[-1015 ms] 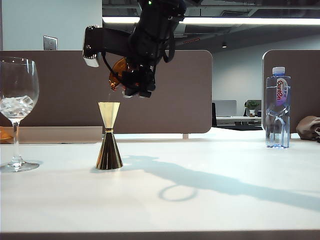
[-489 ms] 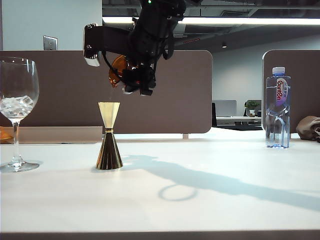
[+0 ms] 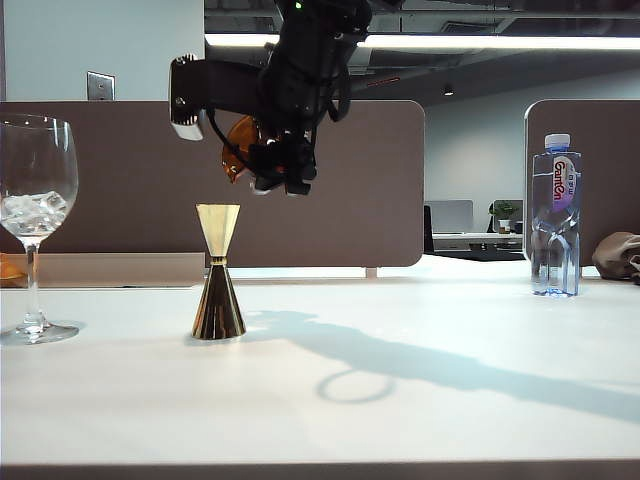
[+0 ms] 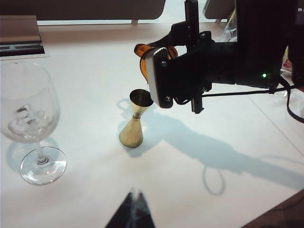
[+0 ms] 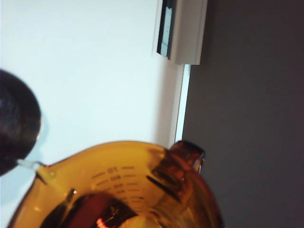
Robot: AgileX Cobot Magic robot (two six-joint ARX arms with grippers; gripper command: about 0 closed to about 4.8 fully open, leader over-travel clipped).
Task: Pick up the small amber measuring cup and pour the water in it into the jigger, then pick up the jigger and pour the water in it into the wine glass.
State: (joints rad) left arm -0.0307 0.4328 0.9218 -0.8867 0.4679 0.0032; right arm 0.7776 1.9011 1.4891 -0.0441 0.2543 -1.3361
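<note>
Upper centre of the exterior view, the right gripper (image 3: 281, 182) hangs in the air with the small amber measuring cup (image 3: 240, 145) clamped in its fingers, and the cup is tipped well over on its side, mouth angled down to the left. Directly beneath, a clear gap below, stands the jigger (image 3: 218, 272), gold and upright on the white desk (image 3: 420, 400), wide cone down, paler cone up. A thin stream of water can be made out between the two.

Over at the far left edge, the wine glass (image 3: 36, 220) stands upright on its foot, well apart from the jigger, with what looks like ice sitting in the bowl. Far right of the frame, a plastic water bottle (image 3: 556, 215) with a pale cap stands near the desk's back edge.

From the left wrist view, the same line-up: wine glass (image 4: 29, 124) at the left, jigger (image 4: 135, 118) in the middle with its dark open mouth showing, and the amber cup (image 4: 144, 56) peeking out behind the right arm's black housing just above it. The left gripper (image 4: 132, 213) shows only as a dark tip at the bottom edge, low and away from everything; whether its fingers are open or shut I can't tell.

The right wrist view is filled with the cup (image 5: 118, 190), graduation marks visible inside its wall.
</note>
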